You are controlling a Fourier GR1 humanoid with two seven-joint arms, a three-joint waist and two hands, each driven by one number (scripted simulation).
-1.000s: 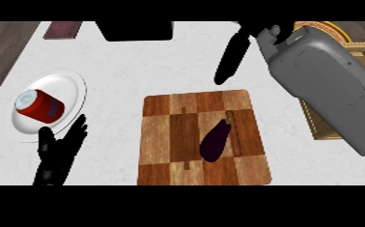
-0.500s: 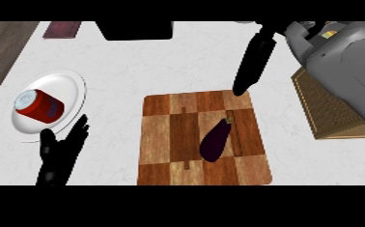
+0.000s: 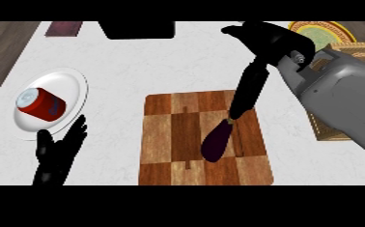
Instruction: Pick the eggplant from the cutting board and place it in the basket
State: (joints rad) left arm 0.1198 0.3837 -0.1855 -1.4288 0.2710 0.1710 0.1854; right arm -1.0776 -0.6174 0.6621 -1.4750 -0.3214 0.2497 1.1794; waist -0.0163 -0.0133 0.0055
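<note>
Right hand (image 3: pixel 265 40) fingertips near dark purple eggplant (image 3: pixel 217 140) (glossy, elongated).

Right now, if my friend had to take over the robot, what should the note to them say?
Right hand: open, fingers pointing down over the cutting board, tips close to the eggplant's stem end; no grasp yet.
Left hand: open, resting at the lower left, beside the plate that holds a red can.
Eggplant: lying on the board.
Basket: at the right edge, mostly hidden by the right forearm.
Done: nothing moved. Left: grasp the eggplant, lift it, place it in the basket.
</note>
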